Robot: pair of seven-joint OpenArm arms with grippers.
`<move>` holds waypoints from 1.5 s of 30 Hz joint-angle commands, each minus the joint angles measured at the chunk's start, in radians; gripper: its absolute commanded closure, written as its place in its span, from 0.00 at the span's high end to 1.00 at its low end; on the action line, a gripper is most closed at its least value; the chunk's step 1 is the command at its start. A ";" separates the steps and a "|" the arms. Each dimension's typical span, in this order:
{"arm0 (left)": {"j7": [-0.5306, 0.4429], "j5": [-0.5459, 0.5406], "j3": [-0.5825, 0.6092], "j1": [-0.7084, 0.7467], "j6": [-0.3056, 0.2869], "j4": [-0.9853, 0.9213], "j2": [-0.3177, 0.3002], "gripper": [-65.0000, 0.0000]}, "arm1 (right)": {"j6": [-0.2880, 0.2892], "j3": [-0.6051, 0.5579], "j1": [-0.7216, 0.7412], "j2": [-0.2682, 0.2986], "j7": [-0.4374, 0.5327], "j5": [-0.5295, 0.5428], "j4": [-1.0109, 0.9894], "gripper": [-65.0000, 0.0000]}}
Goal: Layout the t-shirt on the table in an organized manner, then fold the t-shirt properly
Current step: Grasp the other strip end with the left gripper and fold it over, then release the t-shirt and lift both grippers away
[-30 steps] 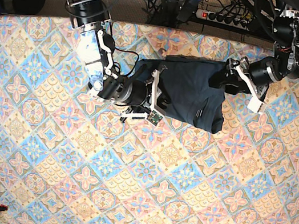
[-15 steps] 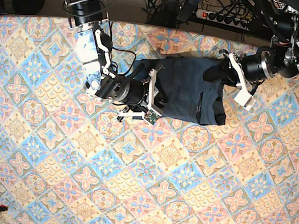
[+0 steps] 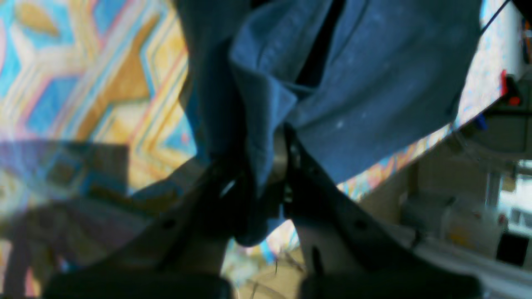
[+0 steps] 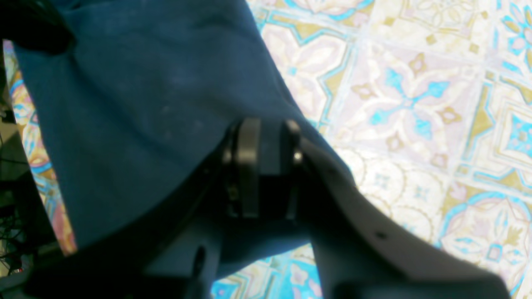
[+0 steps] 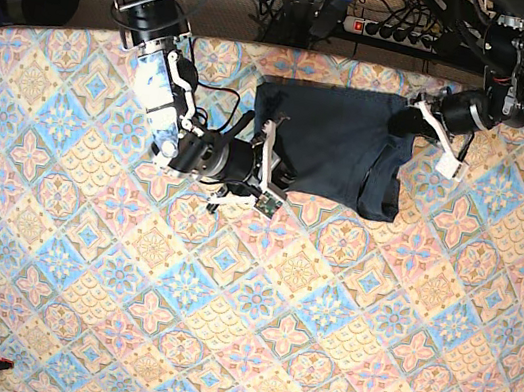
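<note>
The t-shirt (image 5: 332, 145) lies bunched at the far edge of the desk (image 5: 241, 314), stretched between both arms. The left gripper (image 3: 266, 166) has its jaws clamped on a fold of cloth that hangs forward of them; the right gripper (image 4: 266, 162) has its jaws clamped on a fabric edge, the body of the shirt spreading beyond them.

Judgement: the layout step is in hand. To do it well, draw the two grips apart evenly and keep the cloth taut and low, so the doubled side unrolls flat.
</note>
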 commanded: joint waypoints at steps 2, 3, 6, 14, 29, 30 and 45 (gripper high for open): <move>-0.017 -0.021 -0.002 -0.006 -0.007 0.014 -0.009 0.00 | 0.003 0.001 0.021 -0.004 0.020 0.017 0.032 0.13; -0.017 -0.021 -0.002 -0.007 -0.007 0.014 -0.006 0.00 | 0.003 0.001 0.021 -0.004 0.020 0.017 0.047 0.13; -0.017 -0.022 -0.002 -0.007 -0.007 0.015 0.017 0.00 | 0.003 -0.001 0.021 -0.004 0.020 0.017 0.101 0.13; -0.017 -0.154 -0.136 0.069 -0.007 0.138 0.020 0.23 | 0.003 0.001 0.027 -0.007 0.021 0.017 -0.022 0.13; 0.083 -0.147 -0.173 0.164 -0.010 0.325 0.013 0.25 | 0.003 0.134 0.084 -0.003 0.023 -0.091 -0.011 0.05; 0.089 -0.128 -0.154 0.164 -0.010 0.347 0.013 0.22 | 0.003 0.142 0.085 -0.003 0.023 -0.092 -0.012 0.05; 0.080 0.199 0.088 0.079 -0.005 0.296 -0.010 0.00 | 0.003 0.134 0.193 -0.003 0.023 -0.095 -0.253 0.05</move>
